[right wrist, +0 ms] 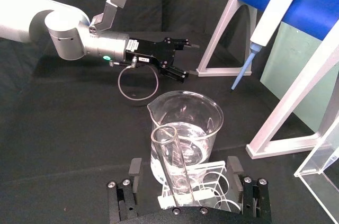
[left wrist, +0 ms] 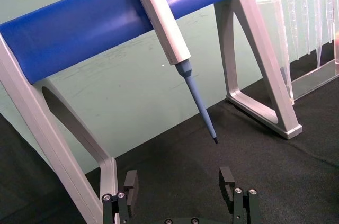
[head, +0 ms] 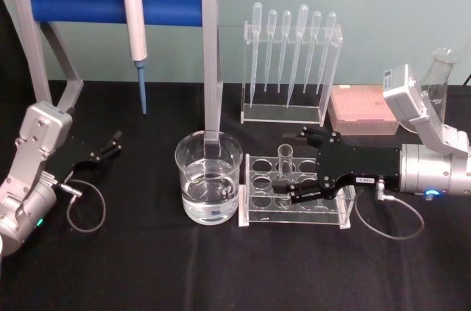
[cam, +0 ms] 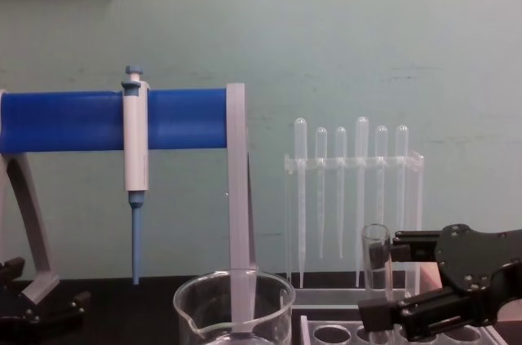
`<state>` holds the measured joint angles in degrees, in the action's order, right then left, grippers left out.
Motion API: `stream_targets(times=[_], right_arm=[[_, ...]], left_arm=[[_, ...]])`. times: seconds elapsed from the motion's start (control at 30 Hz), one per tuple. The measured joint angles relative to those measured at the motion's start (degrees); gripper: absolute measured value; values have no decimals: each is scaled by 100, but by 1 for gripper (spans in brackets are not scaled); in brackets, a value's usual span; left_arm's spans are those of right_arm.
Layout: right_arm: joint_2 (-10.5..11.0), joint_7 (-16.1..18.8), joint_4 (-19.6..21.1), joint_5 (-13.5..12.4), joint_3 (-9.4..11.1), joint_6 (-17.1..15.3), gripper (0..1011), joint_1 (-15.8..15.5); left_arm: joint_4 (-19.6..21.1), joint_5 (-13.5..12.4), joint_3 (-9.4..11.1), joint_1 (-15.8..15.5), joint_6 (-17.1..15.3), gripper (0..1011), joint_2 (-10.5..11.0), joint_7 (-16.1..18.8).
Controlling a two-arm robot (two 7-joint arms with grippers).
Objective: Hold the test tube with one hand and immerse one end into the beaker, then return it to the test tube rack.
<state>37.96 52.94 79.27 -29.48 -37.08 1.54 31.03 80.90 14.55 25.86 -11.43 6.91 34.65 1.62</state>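
The tube [head: 285, 158] is seen upright in the rack [head: 294, 213], at 3 o'clock of the beaker [head: 209, 179], straddled by the right pincer [head: 292, 161], spread apart. The left pincer [head: 112, 143] is parked at 9 o'clock, likewise apart.

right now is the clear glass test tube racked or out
In: the clear glass test tube stands upright in a clear plastic rack, right gripper open around it.
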Motion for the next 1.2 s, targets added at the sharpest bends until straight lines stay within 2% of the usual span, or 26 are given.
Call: stream_targets(times=[0.17,0.4,0.7,0.9,1.2], right_arm=[[6,2,3,-1,6,3,927,-3],[10,8,7,-4,13,7,760,-6],[14,13,12,-9,18,8,432,-10],[16,15,13,-10,20,9,256,-10],[18,15,13,-10,21,10,238,-10]], left_arm=[[0,0,0,0,0,1000,0,0],[0,0,0,0,0,1000,0,0],[0,0,0,0,0,1000,0,0],[0,0,0,0,0,1000,0,0],[0,0,0,0,0,1000,0,0]])
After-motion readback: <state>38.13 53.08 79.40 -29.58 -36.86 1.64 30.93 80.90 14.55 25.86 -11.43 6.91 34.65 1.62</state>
